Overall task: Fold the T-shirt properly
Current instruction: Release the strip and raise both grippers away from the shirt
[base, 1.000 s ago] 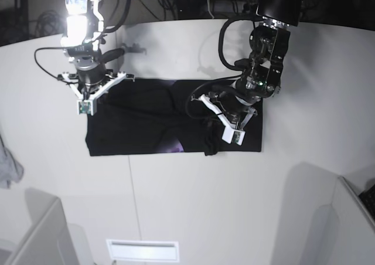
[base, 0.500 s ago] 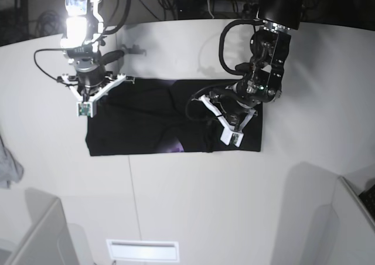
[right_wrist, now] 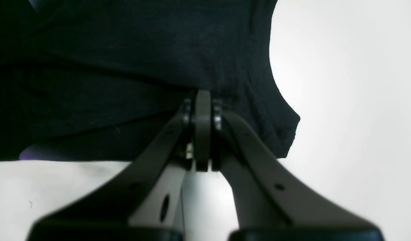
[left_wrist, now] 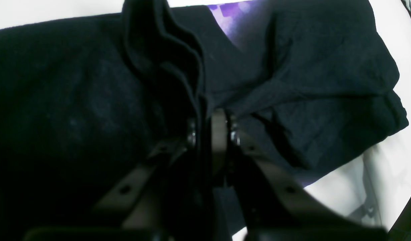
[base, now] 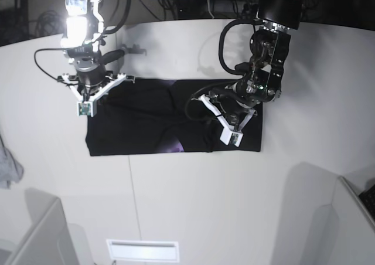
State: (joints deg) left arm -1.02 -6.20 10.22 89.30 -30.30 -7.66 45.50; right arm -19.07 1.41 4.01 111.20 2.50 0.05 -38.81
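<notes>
A black T-shirt (base: 170, 118) lies spread flat across the middle of a white counter (base: 193, 206). At its nine o'clock edge, the right tool (right_wrist: 202, 100) is pressed together, empty above the cloth. Toward three o'clock, the left tool (left_wrist: 210, 117) pinches a raised fold of the shirt.

T-shirt (base: 146, 124) on table (base: 193, 200), grey cloth (base: 8, 165) left

Bare desk (base: 193, 200) lies open all along the near side of the T-shirt (base: 146, 124). A grey cloth (base: 8, 165) sits at the far left edge, well apart.
</notes>
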